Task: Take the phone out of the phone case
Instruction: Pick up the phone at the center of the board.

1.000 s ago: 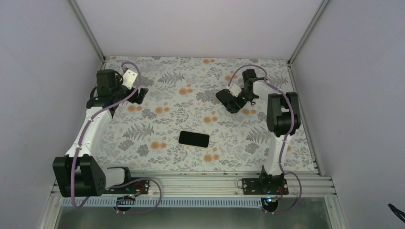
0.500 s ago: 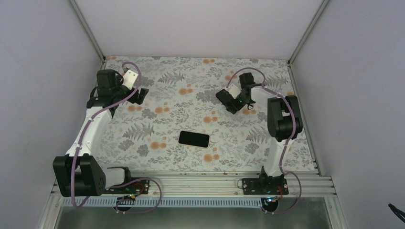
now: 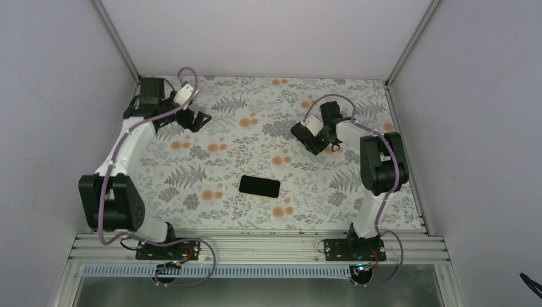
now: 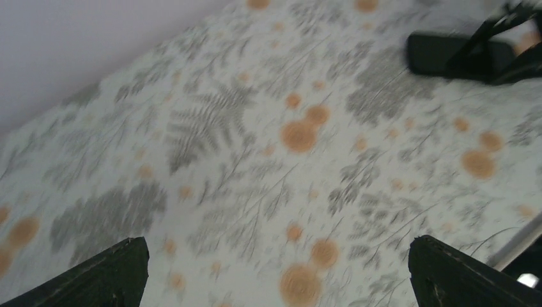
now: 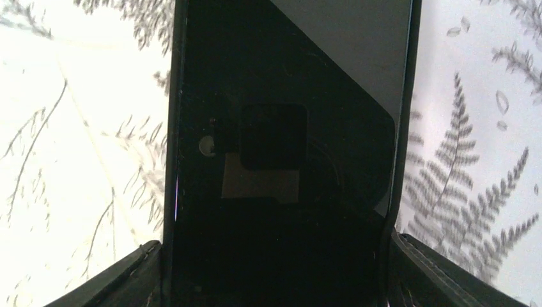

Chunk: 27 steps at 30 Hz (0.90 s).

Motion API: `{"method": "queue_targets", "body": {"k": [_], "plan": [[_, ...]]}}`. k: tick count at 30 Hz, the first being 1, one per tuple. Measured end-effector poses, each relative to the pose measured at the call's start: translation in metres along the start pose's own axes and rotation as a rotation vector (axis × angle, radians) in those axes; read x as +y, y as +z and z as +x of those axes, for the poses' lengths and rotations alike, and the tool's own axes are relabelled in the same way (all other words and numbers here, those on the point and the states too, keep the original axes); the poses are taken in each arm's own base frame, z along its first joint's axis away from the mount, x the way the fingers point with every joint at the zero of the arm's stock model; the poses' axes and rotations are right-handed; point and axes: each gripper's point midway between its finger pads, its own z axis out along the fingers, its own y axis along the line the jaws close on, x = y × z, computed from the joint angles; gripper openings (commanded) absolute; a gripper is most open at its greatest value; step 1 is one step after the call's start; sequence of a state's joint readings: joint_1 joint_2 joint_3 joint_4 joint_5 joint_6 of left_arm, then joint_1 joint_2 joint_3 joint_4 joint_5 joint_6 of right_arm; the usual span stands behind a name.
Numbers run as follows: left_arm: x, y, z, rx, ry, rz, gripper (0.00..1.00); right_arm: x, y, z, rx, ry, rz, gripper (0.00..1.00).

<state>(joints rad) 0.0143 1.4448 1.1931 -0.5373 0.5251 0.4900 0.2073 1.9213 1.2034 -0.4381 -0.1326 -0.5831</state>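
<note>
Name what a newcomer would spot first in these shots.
A black phone-shaped slab lies flat mid-table on the floral cloth. Just right of centre, the right gripper straddles a second glossy black slab; phone or case, I cannot tell. The left gripper hangs open above the cloth at the far left.

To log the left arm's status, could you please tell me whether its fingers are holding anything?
No, the left fingers stand wide apart in the left wrist view, with only the floral tablecloth showing between them.
</note>
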Motion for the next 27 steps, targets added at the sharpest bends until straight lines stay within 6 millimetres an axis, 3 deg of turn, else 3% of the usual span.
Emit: {"method": "queue_targets", "body": {"k": [4, 7, 9, 12, 17, 22, 27], "plan": [[-0.02, 0.017, -0.058, -0.051, 0.054, 0.177, 1.0, 0.019, -0.016, 0.006, 0.033, -0.035, 0.005, 0.59], [-0.044, 0.037, -0.086, -0.056, 0.066, 0.332, 1.0, 0.044, -0.034, -0.015, -0.004, -0.109, 0.003, 0.59], [-0.059, 0.056, -0.094, -0.039, 0.054, 0.428, 1.0, 0.064, -0.049, -0.037, -0.055, -0.169, 0.005, 0.59], [-0.082, 0.089, -0.086, 0.03, 0.0, 0.576, 1.0, 0.088, -0.067, -0.068, -0.124, -0.237, 0.009, 0.58], [-0.103, 0.122, -0.062, 0.142, -0.12, 0.74, 1.0, 0.112, -0.087, -0.109, -0.208, -0.304, 0.017, 0.59], [-0.11, 0.119, -0.055, 0.175, -0.201, 0.822, 0.99, 0.123, -0.104, -0.138, -0.267, -0.331, 0.047, 0.59], [-0.117, 0.107, -0.06, 0.169, -0.238, 0.881, 0.77, 0.132, -0.11, -0.16, -0.3, -0.359, 0.065, 0.59]]}}
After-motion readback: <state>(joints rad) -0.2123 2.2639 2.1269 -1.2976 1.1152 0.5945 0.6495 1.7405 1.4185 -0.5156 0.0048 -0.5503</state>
